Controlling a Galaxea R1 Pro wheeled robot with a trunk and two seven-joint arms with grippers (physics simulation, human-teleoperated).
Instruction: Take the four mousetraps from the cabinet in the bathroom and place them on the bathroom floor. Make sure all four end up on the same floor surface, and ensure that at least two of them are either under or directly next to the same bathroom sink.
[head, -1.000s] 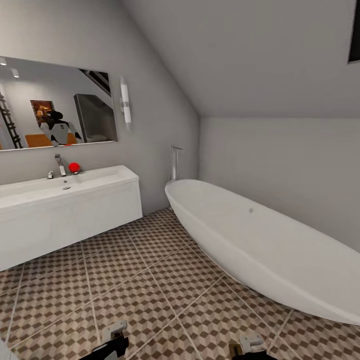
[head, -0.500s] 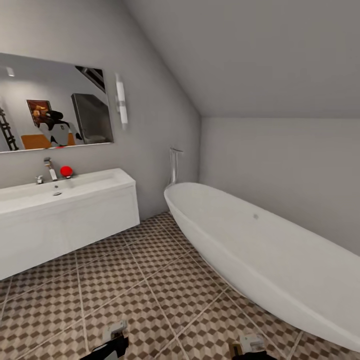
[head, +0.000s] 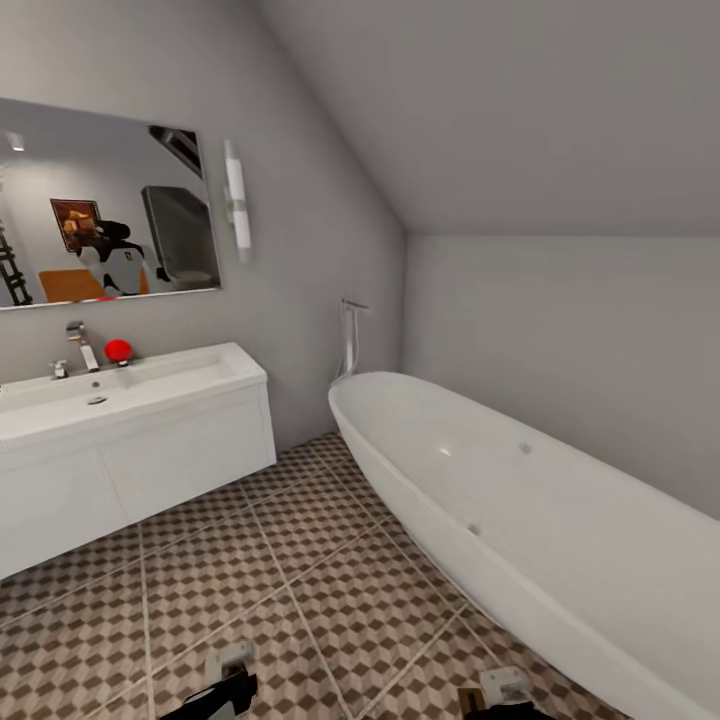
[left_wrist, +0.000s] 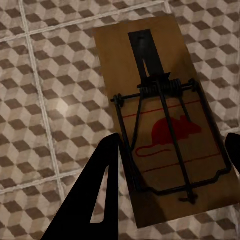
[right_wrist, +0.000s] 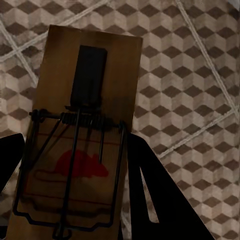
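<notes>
In the left wrist view a tan mousetrap (left_wrist: 160, 125) with a red mouse print and a black wire bar lies between the dark fingers (left_wrist: 100, 195) of my left gripper (left_wrist: 167, 170), which is shut on it above the cube-patterned bathroom floor (left_wrist: 45, 100). The right wrist view has a second mousetrap (right_wrist: 82, 135), and my right gripper (right_wrist: 75, 175) is shut on it the same way. Both grippers sit at the bottom edge of the head view, left gripper (head: 225, 685) and right gripper (head: 497, 697), low over the bathroom floor (head: 300, 570). The cabinet is in view at the left.
A white wall-hung sink (head: 120, 400) with a faucet and a small red object (head: 118, 349) stands at the left under a mirror (head: 100, 205). A long white bathtub (head: 520, 500) runs along the right wall. Open tiled floor lies between them.
The camera has moved, so the sink has slid left in the picture and the tub has grown nearer. Both grippers keep their place at the bottom edge.
</notes>
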